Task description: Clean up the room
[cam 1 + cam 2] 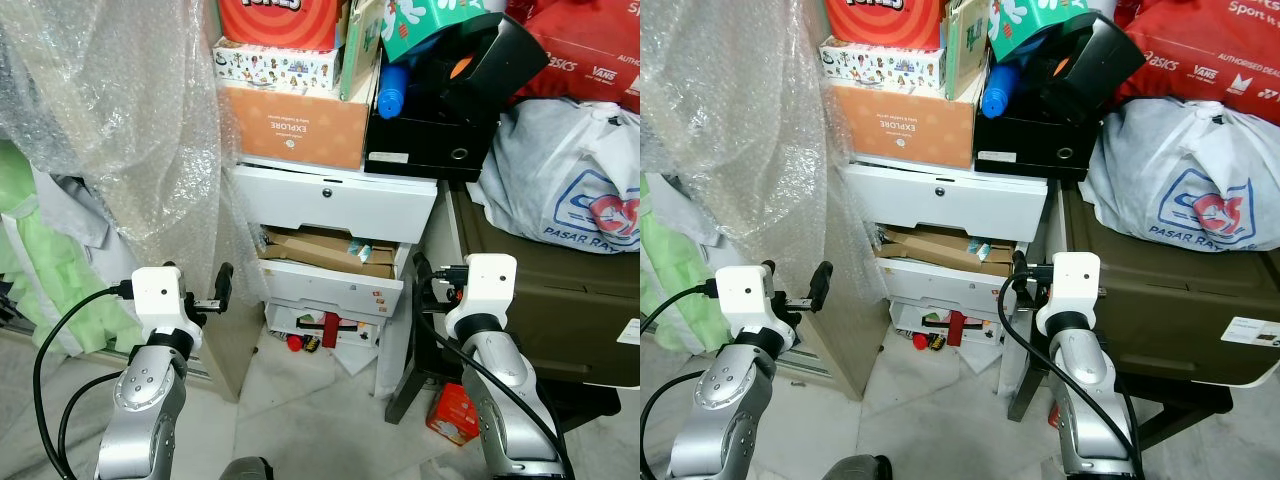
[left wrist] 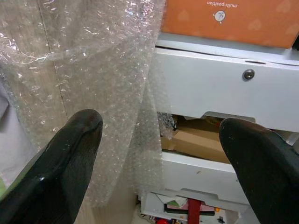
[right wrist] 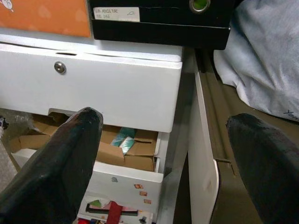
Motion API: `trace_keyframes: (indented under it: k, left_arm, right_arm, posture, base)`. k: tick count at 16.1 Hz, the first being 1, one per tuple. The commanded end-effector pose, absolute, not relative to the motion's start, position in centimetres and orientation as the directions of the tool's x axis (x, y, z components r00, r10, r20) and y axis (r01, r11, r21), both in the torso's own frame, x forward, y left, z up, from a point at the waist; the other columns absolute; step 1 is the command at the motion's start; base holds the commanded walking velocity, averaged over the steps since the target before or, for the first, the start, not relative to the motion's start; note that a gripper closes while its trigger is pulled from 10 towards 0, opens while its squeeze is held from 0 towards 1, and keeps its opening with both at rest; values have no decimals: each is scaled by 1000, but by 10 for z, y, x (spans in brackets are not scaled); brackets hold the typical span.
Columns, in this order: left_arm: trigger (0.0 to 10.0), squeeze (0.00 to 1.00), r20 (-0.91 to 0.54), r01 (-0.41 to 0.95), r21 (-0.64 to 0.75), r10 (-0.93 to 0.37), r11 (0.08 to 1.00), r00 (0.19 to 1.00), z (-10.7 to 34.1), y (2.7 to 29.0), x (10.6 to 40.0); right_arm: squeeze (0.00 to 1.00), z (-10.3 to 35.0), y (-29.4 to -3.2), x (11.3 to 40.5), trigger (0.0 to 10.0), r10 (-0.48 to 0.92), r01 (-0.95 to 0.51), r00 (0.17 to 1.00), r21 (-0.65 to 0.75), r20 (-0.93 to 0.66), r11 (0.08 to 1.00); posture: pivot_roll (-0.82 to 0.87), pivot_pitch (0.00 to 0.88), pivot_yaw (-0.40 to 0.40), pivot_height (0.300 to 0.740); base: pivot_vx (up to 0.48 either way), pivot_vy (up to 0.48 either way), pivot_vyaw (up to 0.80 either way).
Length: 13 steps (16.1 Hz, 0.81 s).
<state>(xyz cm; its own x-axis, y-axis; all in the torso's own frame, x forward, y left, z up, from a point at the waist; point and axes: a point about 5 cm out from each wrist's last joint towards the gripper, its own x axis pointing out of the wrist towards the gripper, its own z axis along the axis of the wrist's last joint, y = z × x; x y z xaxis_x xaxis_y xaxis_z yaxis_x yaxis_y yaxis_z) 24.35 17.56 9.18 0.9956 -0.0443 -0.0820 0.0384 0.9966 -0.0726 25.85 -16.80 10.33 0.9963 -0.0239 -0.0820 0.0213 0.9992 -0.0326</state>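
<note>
My left gripper [image 2: 159, 154] spread empty, right gripper [image 3: 163, 154] spread empty, open cardboard-stuffed drawer [image 1: 335, 262] at twelve o'clock between them, long axis crosswise.

white drawer unit [image 1: 330, 200], middle drawer open | orange box [image 1: 295, 125] and black box [image 1: 425, 130] on top | bubble wrap [image 1: 120, 120] hanging to its left | grey plastic bag [image 1: 570, 175] on dark green bin [image 1: 540, 290] | red tin [image 1: 452, 413] on floor

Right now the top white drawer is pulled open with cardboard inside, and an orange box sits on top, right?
Not quite. The top white drawer is closed; the drawer below it is open with cardboard inside, as the left eye view shows. The orange box does sit on top.
</note>
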Motion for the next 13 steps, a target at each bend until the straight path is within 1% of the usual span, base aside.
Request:
trace_keyframes:
  k: [1,10,11,13]
  left_arm:
    - [10000,0,-83,39,-74,-45,997,996,94,178,246]
    - [10000,0,-92,47,-68,-54,997,994,94,178,248]
    - [10000,0,-94,52,-67,-58,996,994,94,177,248]
    - [10000,0,-94,59,-68,-65,996,993,94,176,249]
  right_arm:
    - [0,108,-168,261,10000,-30,28,997,-32,-71,999]
    - [0,108,-166,262,10000,-31,29,997,-21,-75,999]
    - [0,108,-166,262,10000,-32,29,996,-42,-81,999]
    - [0,109,-163,262,10000,-7,3,997,-55,-71,998]
  posture:
    - [37,0,-6,740]
    - [33,0,-1,740]
    - [33,0,-1,740]
    - [31,0,0,740]
  base:
    - [0,0,0]
    - [0,0,0]
    - [0,0,0]
    - [0,0,650]
